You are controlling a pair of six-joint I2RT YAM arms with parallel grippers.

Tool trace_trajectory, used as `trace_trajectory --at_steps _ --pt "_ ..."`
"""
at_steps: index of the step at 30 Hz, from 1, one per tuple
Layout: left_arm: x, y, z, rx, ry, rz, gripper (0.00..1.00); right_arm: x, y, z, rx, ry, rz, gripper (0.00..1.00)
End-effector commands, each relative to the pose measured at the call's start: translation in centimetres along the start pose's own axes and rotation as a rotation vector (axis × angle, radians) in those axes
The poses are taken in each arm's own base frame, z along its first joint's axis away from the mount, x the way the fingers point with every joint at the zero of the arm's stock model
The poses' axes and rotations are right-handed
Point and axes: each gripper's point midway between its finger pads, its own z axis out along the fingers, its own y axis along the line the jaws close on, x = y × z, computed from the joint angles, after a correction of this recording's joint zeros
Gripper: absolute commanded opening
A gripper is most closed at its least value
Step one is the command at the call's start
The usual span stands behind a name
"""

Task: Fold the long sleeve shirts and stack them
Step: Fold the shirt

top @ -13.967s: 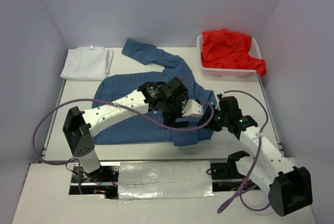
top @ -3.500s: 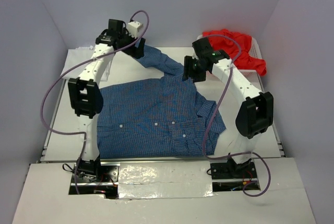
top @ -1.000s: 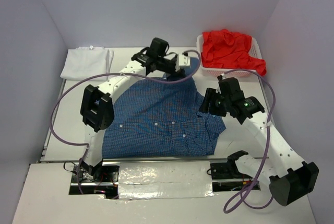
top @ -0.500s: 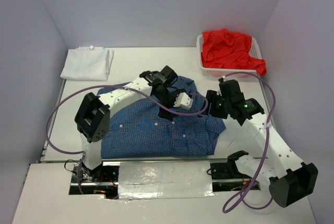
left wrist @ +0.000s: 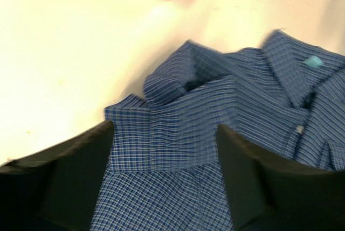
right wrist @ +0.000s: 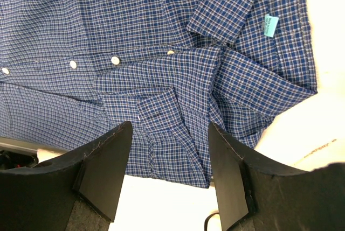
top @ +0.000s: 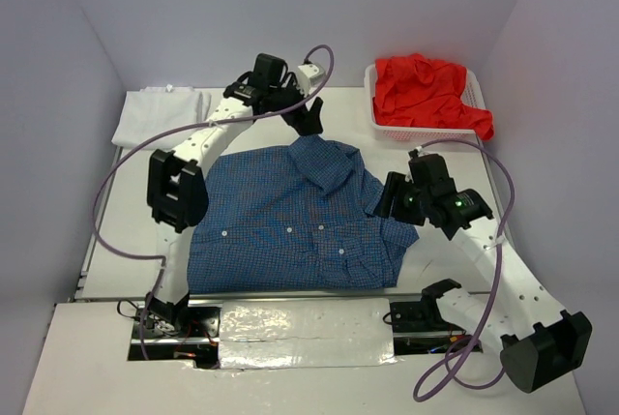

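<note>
A blue fine-checked shirt lies buttoned-side up in the middle of the table, its sleeves folded in over the body. My left gripper hangs open just beyond the shirt's far side; in its wrist view the folded cloth lies below the wide jaws, free of them. My right gripper is open over the shirt's right edge, and a folded cuff lies beneath its jaws. A folded white shirt rests at the far left. A crumpled red shirt fills the basket.
The white mesh basket stands at the far right corner. Purple cables loop from both arms over the table's left and right sides. Grey walls close in the table on three sides. A taped strip runs along the near edge.
My left gripper swung from the far edge in over the shirt's middle, opened there, then drew back beyond its far side. The sleeve now lies folded on the body. The right arm rose, its gripper opening wider.
</note>
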Motion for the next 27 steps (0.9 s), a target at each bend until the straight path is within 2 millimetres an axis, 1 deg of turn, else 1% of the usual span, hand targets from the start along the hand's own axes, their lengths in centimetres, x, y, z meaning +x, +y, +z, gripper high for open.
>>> trace_trajectory --at_steps 1,3,5,8,10,13,15,17,19,20,21,23,24,25,26,27 --pt "0.4 1.6 2.9 -0.024 -0.031 -0.179 0.92 -0.7 -0.4 -1.1 0.020 -0.043 0.012 0.66" --pt "0.1 2.9 3.2 -0.057 -0.052 -0.179 0.99 -0.7 -0.5 -1.4 0.023 -0.051 0.015 0.66" --pt "-0.4 4.1 3.5 -0.081 -0.082 -0.149 0.99 -0.6 -0.6 -1.7 0.024 -0.051 0.016 0.66" --pt "0.1 4.9 3.9 -0.076 -0.088 -0.095 0.99 -0.3 -0.7 -1.9 0.027 -0.049 0.021 0.66" --pt "1.1 4.7 4.6 -0.030 -0.071 -0.048 0.99 0.0 -0.9 -1.9 0.032 -0.044 0.024 0.66" --pt "3.4 4.1 5.3 0.020 -0.021 -0.017 0.99 0.2 -1.0 -1.8 0.034 -0.038 0.032 0.66" --pt "5.1 4.4 5.9 0.013 0.011 -0.013 0.99 0.1 -0.9 -1.8 0.029 -0.038 0.032 0.65" --pt "6.0 5.4 6.5 -0.018 0.035 0.010 0.99 -0.1 -0.7 -1.7 0.024 -0.037 0.030 0.65" --pt "6.1 5.8 6.8 -0.023 0.043 0.025 0.99 -0.1 -0.6 -1.6 0.023 -0.031 0.028 0.65" --pt "5.7 5.9 6.8 -0.022 0.037 0.030 0.99 -0.2 -0.4 -1.7 0.018 -0.031 0.023 0.65" --pt "6.0 6.0 7.1 -0.017 0.040 0.026 0.99 -0.3 -0.5 -1.7 0.021 -0.029 0.023 0.65" --pt "6.4 5.7 7.3 0.001 0.043 0.026 0.99 -0.3 -0.4 -1.6 0.024 -0.024 0.021 0.65" --pt "6.3 5.5 7.2 0.009 0.041 0.028 0.99 -0.4 -0.5 -1.7 0.026 -0.027 0.020 0.65" --pt "6.4 5.2 7.0 0.021 0.045 0.038 0.95 -0.3 -0.5 -1.7 0.027 -0.026 0.020 0.65" --pt "7.2 4.6 7.0 0.048 0.058 0.033 0.93 -0.4 -0.5 -1.8 0.028 -0.029 0.021 0.65" --pt "7.1 4.2 6.5 0.060 0.066 0.053 0.90 -0.4 -0.6 -1.8 0.031 -0.032 0.022 0.65"
